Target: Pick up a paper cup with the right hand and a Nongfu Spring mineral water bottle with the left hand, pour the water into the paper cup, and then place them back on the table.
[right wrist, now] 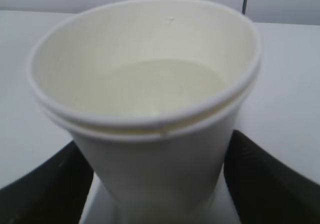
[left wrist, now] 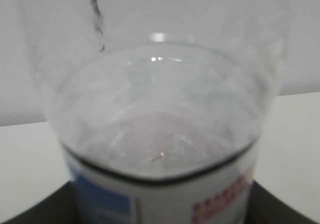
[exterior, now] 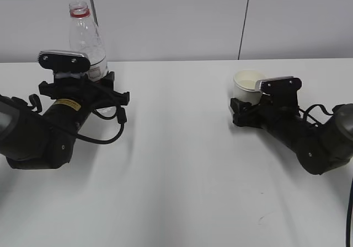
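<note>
The Nongfu Spring mineral water bottle (exterior: 87, 40) stands upright and uncapped at the back left of the table (exterior: 182, 170). My left gripper (exterior: 91, 87) is raised above the table and shut on the bottle's labelled middle. In the left wrist view the bottle (left wrist: 160, 109) fills the frame, with the dark fingers (left wrist: 35, 211) against its sides. The paper cup (exterior: 247, 83) sits at the right. My right gripper (exterior: 245, 109) is shut on it, and both black fingers (right wrist: 45, 184) touch the cup (right wrist: 160, 149) wall. Water (right wrist: 150, 86) lies in the cup.
A grey wall with two vertical seams stands behind the table's far edge (exterior: 182, 60). A black cable loops from the left gripper back to its arm. The right arm is low over the white surface.
</note>
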`<state>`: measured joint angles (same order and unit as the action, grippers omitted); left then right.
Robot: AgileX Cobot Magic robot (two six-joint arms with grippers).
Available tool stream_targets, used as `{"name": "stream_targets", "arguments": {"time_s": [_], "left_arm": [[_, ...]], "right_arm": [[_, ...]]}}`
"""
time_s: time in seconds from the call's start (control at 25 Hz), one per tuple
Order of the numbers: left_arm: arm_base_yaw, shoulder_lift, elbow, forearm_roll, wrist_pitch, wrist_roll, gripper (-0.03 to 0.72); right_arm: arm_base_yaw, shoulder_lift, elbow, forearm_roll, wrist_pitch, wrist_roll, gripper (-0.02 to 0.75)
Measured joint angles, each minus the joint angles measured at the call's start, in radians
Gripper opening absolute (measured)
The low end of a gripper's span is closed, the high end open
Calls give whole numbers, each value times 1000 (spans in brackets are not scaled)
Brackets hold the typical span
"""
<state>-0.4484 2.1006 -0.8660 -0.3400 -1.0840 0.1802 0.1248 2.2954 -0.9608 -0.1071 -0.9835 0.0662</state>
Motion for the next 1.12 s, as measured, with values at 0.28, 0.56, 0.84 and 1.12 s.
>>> {"name": "stream_targets", "arguments": {"time_s": [0.28, 0.56, 0.84, 1.12], "left_arm": [[0, 0, 0, 0, 0, 0, 370], [0, 0, 0, 0, 0, 0, 370], [0, 0, 0, 1, 0, 0, 370], [0, 5, -41, 2, 48, 0, 370]], "right_arm": [[0, -42, 63, 0, -2, 0, 605], [0, -128, 159, 0, -4, 0, 603], [0, -258, 301, 21, -4, 0, 594], [0, -348, 392, 77, -4, -19, 594]]}}
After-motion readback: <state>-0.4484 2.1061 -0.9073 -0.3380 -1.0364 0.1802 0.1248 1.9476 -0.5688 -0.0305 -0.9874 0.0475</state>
